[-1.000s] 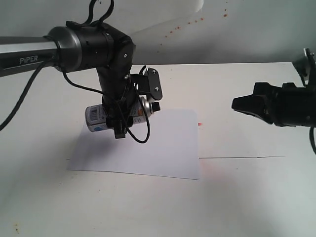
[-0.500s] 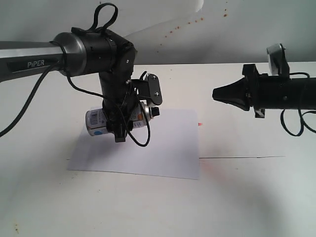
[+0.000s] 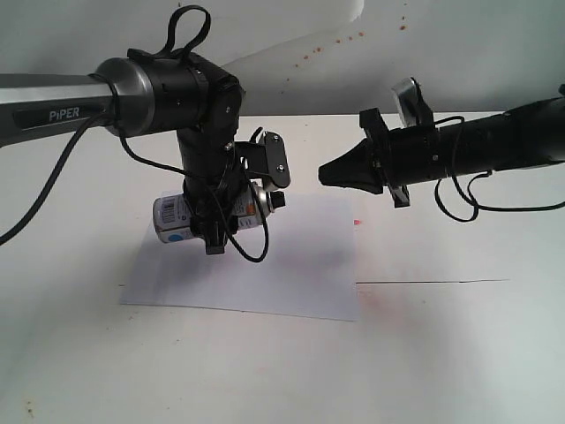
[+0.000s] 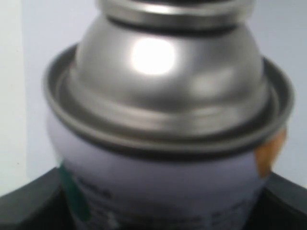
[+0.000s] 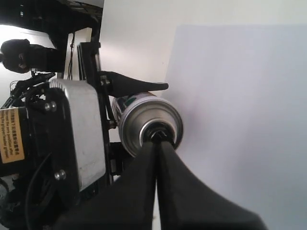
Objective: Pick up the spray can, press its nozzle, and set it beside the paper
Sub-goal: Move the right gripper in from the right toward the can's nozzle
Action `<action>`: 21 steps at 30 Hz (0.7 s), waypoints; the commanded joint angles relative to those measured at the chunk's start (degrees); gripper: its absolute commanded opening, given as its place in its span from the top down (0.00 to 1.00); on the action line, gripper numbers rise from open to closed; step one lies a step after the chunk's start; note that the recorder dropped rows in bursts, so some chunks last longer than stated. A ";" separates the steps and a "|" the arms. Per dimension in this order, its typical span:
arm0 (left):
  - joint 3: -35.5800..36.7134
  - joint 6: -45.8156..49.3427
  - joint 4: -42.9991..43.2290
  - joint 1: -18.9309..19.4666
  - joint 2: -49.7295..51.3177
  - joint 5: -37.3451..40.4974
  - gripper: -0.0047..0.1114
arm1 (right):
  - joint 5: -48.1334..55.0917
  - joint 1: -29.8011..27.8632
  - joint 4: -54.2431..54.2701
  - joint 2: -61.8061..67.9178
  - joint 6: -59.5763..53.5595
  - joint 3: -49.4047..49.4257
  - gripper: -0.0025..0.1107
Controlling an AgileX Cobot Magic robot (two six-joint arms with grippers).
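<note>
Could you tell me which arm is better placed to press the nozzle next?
Right: the right tool, shut, points at the nozzle, while the left tool is occupied holding the spray can above the paper.

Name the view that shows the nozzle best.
Exterior view: the nozzle shows in profile, unobstructed. Right wrist view sees it end-on, partly behind the right gripper. Left wrist view shows only the spray can shoulder.
</note>
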 commanded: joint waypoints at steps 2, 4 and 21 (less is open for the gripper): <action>-0.59 -0.79 0.24 -0.24 -0.76 -0.99 0.96 | 0.75 0.26 -0.83 1.12 1.48 -1.43 0.98; -0.59 -1.21 -0.93 -0.24 -0.76 -2.21 0.96 | 0.75 0.52 -0.83 1.57 1.48 -1.43 0.98; -0.59 -3.60 -2.24 -0.14 -0.76 -5.21 0.96 | 0.10 2.81 -0.87 2.91 1.01 -3.06 0.98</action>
